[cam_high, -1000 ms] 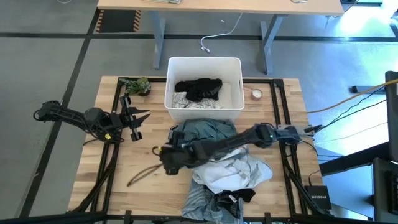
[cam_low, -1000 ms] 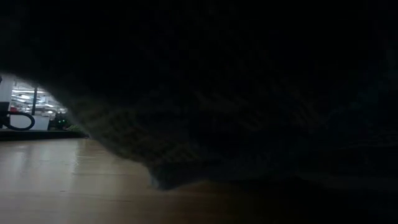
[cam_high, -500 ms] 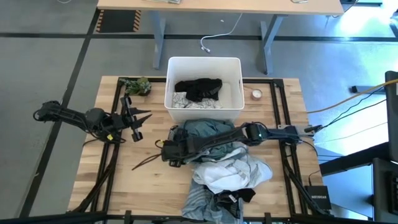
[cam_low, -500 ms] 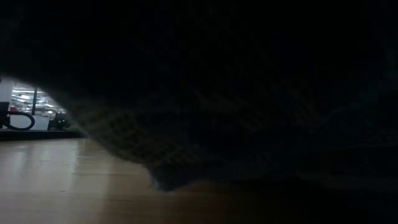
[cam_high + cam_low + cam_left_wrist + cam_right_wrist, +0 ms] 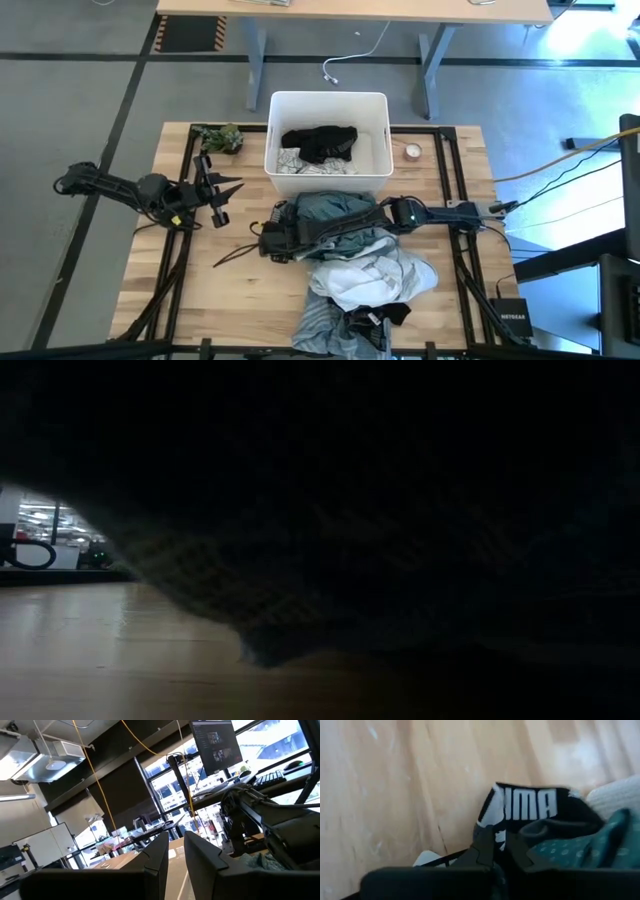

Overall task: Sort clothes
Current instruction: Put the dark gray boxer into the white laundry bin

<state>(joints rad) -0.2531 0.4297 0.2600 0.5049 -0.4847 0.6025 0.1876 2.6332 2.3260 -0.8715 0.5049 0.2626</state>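
The clothes pile lies at the table's near middle: a teal garment (image 5: 335,212), a white one (image 5: 372,278), a blue-grey striped one (image 5: 322,325) and a black one (image 5: 378,318). My right gripper (image 5: 270,243) is low at the pile's left edge, its fingers close together at a black garment with a white-lettered waistband (image 5: 527,806). A thin dark strap (image 5: 236,256) trails from it over the wood. My left gripper (image 5: 222,198) hovers left of the bin, its fingers a narrow gap apart (image 5: 177,854), empty. Dark cloth (image 5: 380,520) fills most of the low view. My right gripper's fingers (image 5: 484,851) come in low from the table's right and close at the black garment's waistband edge (image 5: 492,831). The fingers themselves hide the place of contact. The garment lies on the table and against the teal garment (image 5: 580,847).
A white bin (image 5: 376,178) at the far middle holds a black garment (image 5: 320,143) and a grey-white patterned one (image 5: 300,165). A potted plant stands to the left of the bin and a tape roll (image 5: 412,152) to the right. Bare wood (image 5: 230,310) lies near left.
My right gripper has gone toward the table's far edge, along the pile's left edge, with its forearm drawing back over the teal garment. The dark strap has slid over the wood with it, toward the far edge.
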